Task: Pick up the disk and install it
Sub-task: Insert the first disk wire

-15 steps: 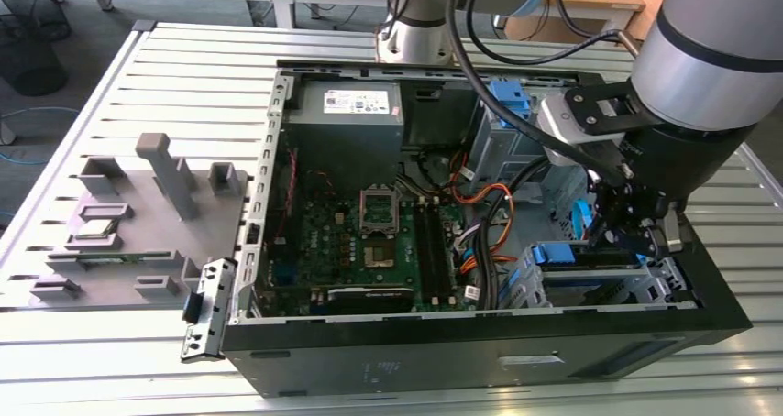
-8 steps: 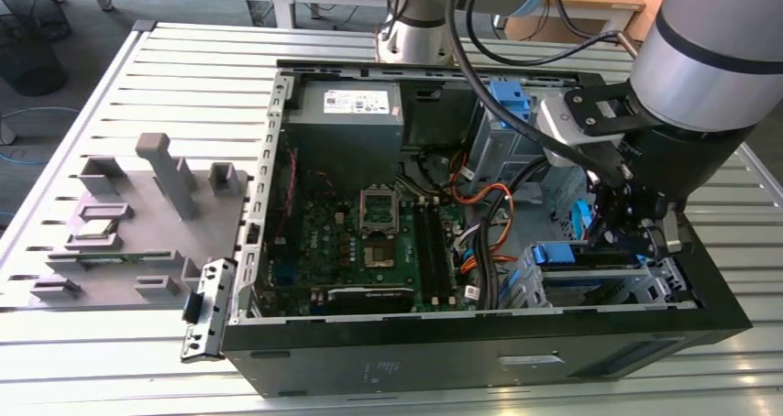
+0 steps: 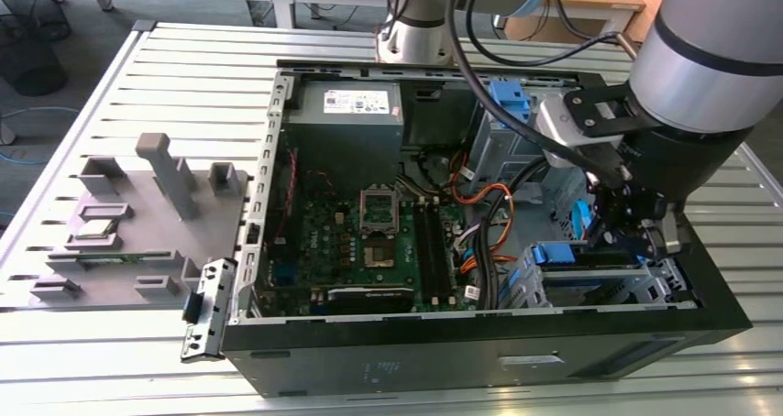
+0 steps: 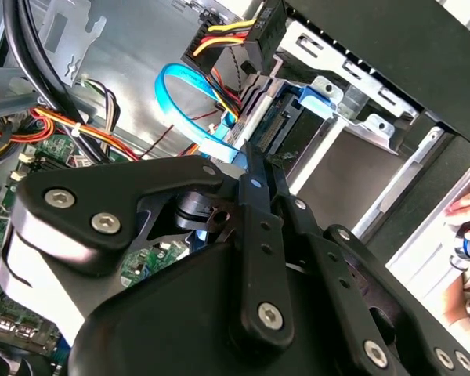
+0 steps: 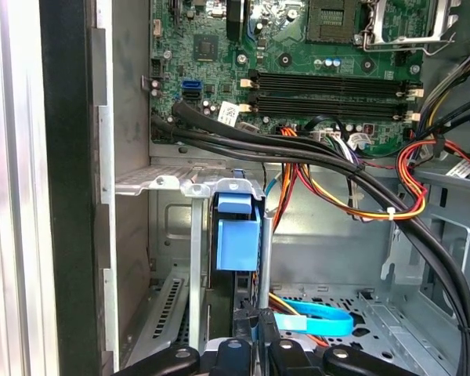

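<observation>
The disk [image 5: 239, 235], a thin metal drive in a blue plastic bracket, stands on edge in the metal drive cage [image 5: 158, 183] at the front corner of the open computer case. In the exterior view the disk [image 3: 560, 255] shows as a blue tab at the case's right front. My gripper [image 5: 256, 325] reaches down onto the disk's near edge with its black fingers [image 4: 249, 168] drawn together on it. In the second wrist view the disk [image 4: 276, 125] runs away from the fingertips into the cage. In the exterior view my gripper [image 3: 608, 240] hangs just right of the blue tab.
The case holds a green motherboard [image 3: 367, 233], a grey power supply [image 3: 347, 114], thick black cables [image 5: 298, 149] and a light blue flat cable [image 5: 317, 321] near the cage. A grey parts fixture [image 3: 135, 224] lies at the exterior view's left. A person's hand [image 4: 466, 227] is outside the case wall.
</observation>
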`<action>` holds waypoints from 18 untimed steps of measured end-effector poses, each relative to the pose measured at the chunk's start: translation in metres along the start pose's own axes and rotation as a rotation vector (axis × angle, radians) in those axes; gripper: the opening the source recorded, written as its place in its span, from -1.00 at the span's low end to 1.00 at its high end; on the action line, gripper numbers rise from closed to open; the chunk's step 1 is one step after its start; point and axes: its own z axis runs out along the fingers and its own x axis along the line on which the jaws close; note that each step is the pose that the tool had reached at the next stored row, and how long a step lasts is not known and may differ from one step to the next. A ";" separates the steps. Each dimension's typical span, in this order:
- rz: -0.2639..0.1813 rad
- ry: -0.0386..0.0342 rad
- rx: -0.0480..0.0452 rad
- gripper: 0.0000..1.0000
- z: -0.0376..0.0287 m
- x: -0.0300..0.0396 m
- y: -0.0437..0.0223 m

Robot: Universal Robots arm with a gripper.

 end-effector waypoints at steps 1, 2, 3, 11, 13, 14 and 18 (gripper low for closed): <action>0.000 0.0002 0.0000 -0.68 0.0004 0.0001 0.0001; 0.000 0.0005 -0.0001 -0.68 0.0007 0.0002 0.0001; 0.000 0.0006 -0.0001 -0.68 0.0011 0.0002 0.0002; 0.000 0.0003 -0.0001 -0.68 0.0023 0.0003 0.0004; 0.000 0.0005 -0.0001 -0.68 0.0023 0.0003 0.0004; 0.000 0.0005 -0.0001 -0.68 0.0023 0.0003 0.0004; 0.000 0.0008 -0.0001 -0.68 0.0034 0.0004 0.0006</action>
